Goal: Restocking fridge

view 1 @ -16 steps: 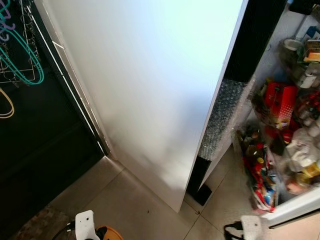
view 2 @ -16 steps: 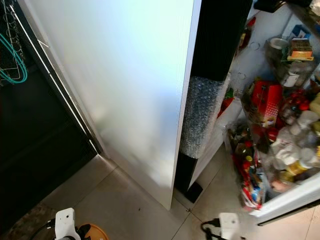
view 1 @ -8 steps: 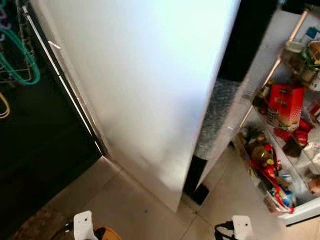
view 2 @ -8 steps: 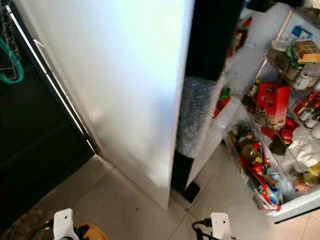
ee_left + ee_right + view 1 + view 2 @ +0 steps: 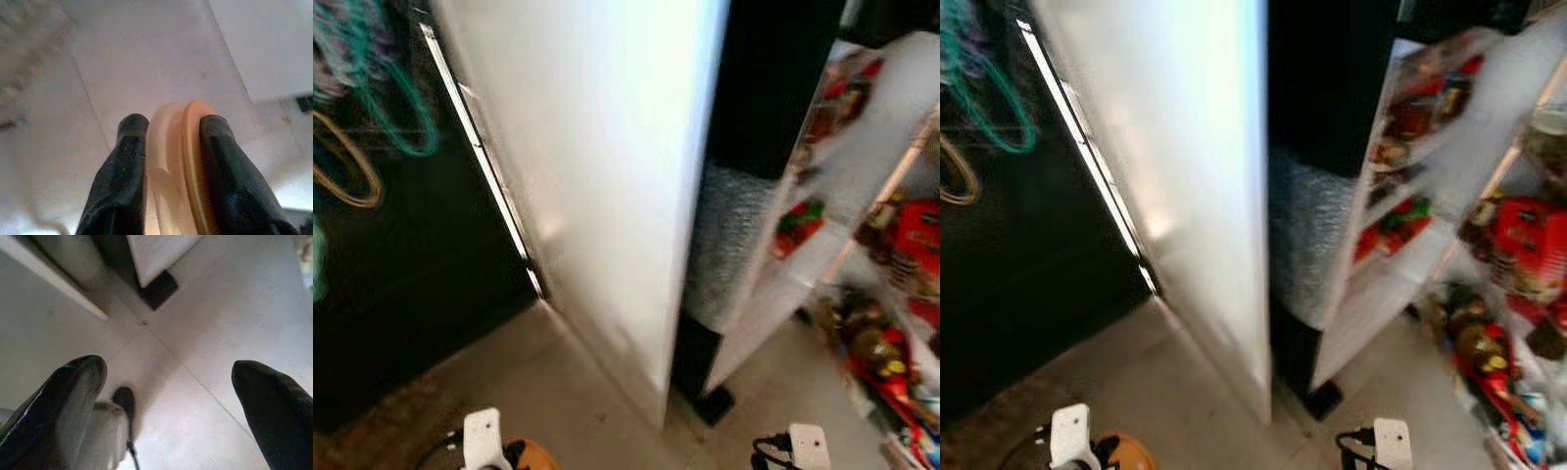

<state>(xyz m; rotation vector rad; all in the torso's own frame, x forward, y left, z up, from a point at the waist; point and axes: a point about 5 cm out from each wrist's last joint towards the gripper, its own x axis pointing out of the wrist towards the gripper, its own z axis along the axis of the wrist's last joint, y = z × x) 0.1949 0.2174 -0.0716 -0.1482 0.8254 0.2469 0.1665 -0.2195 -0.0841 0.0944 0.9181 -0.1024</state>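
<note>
A home kitchen. A tall white fridge [image 5: 607, 147] stands open on a pale tiled floor [image 5: 558, 392], its shelves [image 5: 1400, 225] and door racks [image 5: 1518, 255] crowded with blurred jars, bottles and red packets. Beside it, coloured clothes hangers [image 5: 372, 117] hang against a dark unit.

Crowded fridge shelves [image 5: 1400, 264] (blurred jars, packets)

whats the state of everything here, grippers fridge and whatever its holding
left gripper: shut on a clear tub with an orange lid, hanging low over the floor
orange-lidded tub: held between the fingers
right gripper: open, nothing held
fridge door: swung open, shelves packed with jars and bottles
fridge shelves: stocked, blurred
</note>
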